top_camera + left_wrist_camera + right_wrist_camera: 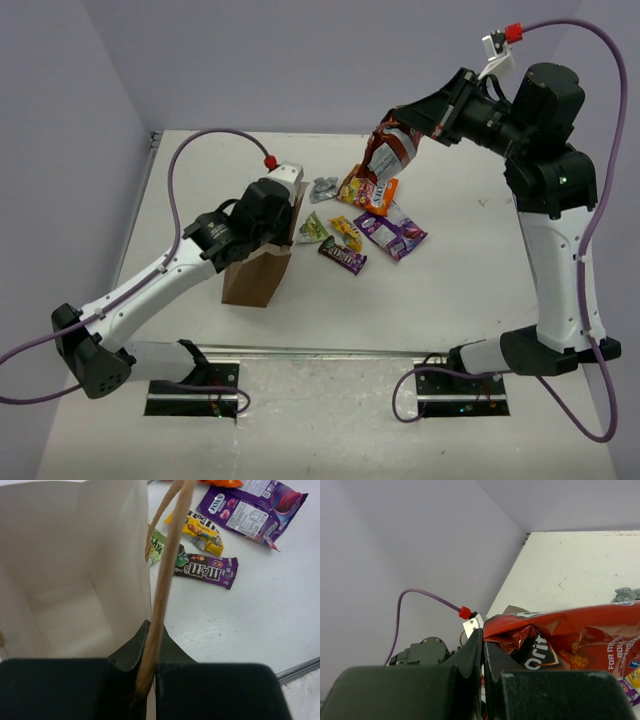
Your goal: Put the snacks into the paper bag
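The brown paper bag (255, 275) stands upright at centre-left; the left wrist view looks down into its pale inside (65, 585). My left gripper (285, 225) is shut on the bag's thin loop handle (165, 575). My right gripper (398, 115) is shut on the top edge of the large red-orange chip bag (388, 150), which hangs in the air above the other snacks. In the right wrist view the chip bag (580, 640) fills the lower right. On the table lie the dark brown candy packet (342, 255), the purple packet (392, 230), the orange-yellow packet (365, 188) and the yellow-green packet (312, 229).
A small silver-grey wrapper (322, 187) and a yellow packet (347, 232) lie in the same cluster right of the paper bag. Lilac walls close in the left and back of the white table (460, 270). A purple cable (200, 150) arches over my left arm.
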Robot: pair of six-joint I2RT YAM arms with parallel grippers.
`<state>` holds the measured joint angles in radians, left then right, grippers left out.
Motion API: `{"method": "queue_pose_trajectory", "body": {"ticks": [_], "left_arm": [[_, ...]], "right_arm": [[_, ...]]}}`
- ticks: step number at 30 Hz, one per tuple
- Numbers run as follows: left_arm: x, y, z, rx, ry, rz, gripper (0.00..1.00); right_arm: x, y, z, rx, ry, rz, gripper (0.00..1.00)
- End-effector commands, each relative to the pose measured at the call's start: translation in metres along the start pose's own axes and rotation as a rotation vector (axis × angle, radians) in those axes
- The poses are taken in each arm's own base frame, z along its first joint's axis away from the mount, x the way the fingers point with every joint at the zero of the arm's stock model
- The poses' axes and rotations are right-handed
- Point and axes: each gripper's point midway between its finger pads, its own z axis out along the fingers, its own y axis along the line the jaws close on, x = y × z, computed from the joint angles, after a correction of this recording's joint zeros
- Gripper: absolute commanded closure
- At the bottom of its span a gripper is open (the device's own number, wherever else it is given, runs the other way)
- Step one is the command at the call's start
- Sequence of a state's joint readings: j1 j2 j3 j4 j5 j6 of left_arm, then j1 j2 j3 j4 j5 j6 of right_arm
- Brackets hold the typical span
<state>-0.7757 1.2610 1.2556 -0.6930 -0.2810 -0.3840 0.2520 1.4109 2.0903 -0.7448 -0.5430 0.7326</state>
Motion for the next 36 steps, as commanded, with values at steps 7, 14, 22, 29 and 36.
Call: {"method": "queue_pose_trajectory", "body": {"ticks": [7,14,22,29,36], "left_arm": [[-0.034,-0.032,0.028,0.057,-0.064,-0.013,1.0],[-0.05,-0.056,0.061,0.104,-0.085,-0.009,1.0],[-0.084,-0.088,0.068,0.176,-0.145,-0.022,1.0],[-0.079,-0.107,0.076,0.218,-0.138,-0.029,1.0],[-0.077,-0.15,0.073,0.36,-0.138,-0.046,1.0]], "right_arm": [[-0.016,0.02,-0.037,-0.072,-0.064,-0.048,1.0],[-0.012,0.008,-0.053,-0.042,-0.07,-0.041,1.0],[-0.02,-0.009,-0.074,0.0,-0.107,-0.032,1.0],[-0.019,-0.019,-0.085,0.017,-0.113,-0.023,1.0],[-0.019,-0.016,-0.089,0.009,-0.113,-0.018,1.0]]}}
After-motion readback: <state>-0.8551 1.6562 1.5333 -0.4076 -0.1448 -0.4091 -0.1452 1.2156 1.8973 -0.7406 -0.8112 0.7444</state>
